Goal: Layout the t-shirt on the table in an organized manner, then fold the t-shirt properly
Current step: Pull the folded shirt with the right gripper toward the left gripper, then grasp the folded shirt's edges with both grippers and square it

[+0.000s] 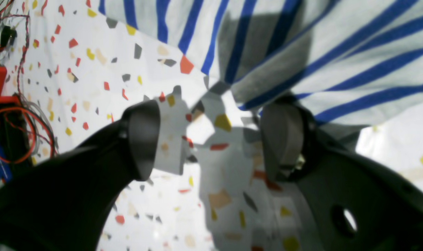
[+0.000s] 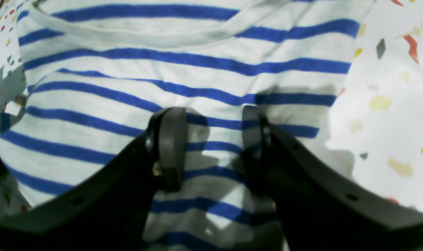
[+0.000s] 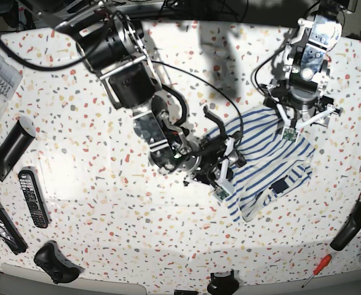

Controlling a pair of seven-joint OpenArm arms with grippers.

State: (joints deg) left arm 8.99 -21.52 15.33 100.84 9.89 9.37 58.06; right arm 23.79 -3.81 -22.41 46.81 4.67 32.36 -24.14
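Near the middle of the base view, the right gripper hovers low over the near edge of the t-shirt, jaws partly apart and gripping nothing; its wrist view shows striped cloth between the fingers. The shirt lies crumpled on the table, right of centre. It looks light, soft and limp, likely to sag and slide, so hems, shoulders or sleeve edges suit pinching. Further right, the left gripper stands partly open at a cloth edge.
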